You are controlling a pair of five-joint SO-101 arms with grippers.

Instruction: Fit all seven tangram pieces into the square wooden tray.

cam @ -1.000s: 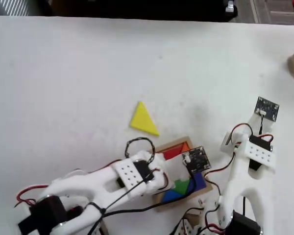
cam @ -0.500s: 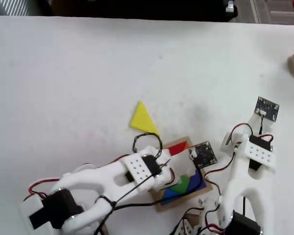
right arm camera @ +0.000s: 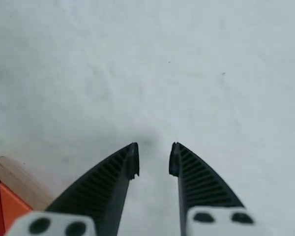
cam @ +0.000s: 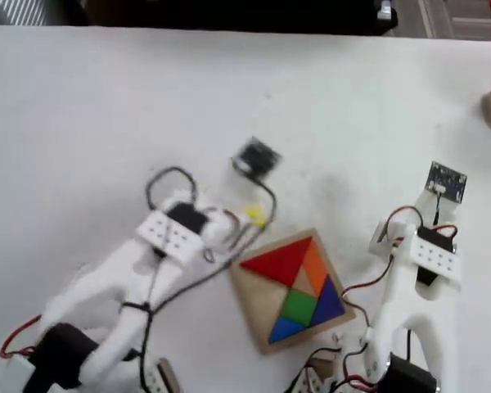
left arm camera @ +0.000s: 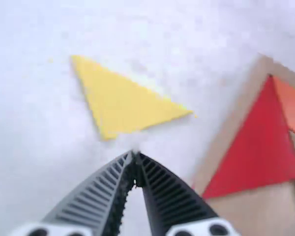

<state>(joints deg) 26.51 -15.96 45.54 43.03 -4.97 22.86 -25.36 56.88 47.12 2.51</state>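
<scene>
left gripper [left arm camera: 134,156] pressed together, pinching nothing, tips low over the bench [cam: 106,106] just beside the yellow triangle [left arm camera: 120,101]. can't tell if they touch it. the triangle lies flat on the bench near the tray [left arm camera: 236,123], outside its rim. in the high view only a bit of yellow [cam: 256,214] peeks out under the left wrist, at the tray's upper-left corner. the red triangle [cam: 278,262] and the other colours sit in the tray [cam: 258,307], with bare wood left on its left side. right gripper [right arm camera: 153,160] spread, empty, over bare bench at the right of the frame.

risks:
- shut tips can only shove. the flat piece may spin or skid away from the tray.
- pushed toward the rim it may jam or ride up on the wood instead of dropping in.
- a thin piece gives little edge to pinch, so a slip is likely.
- a low sweep could knock the red triangle or shift the tray.

change: 1 s ago the left arm lay over the tray's left side and the yellow triangle was in the open. now the arm has swung up-left off the tray and hangs over the triangle. the right arm is the same.
</scene>
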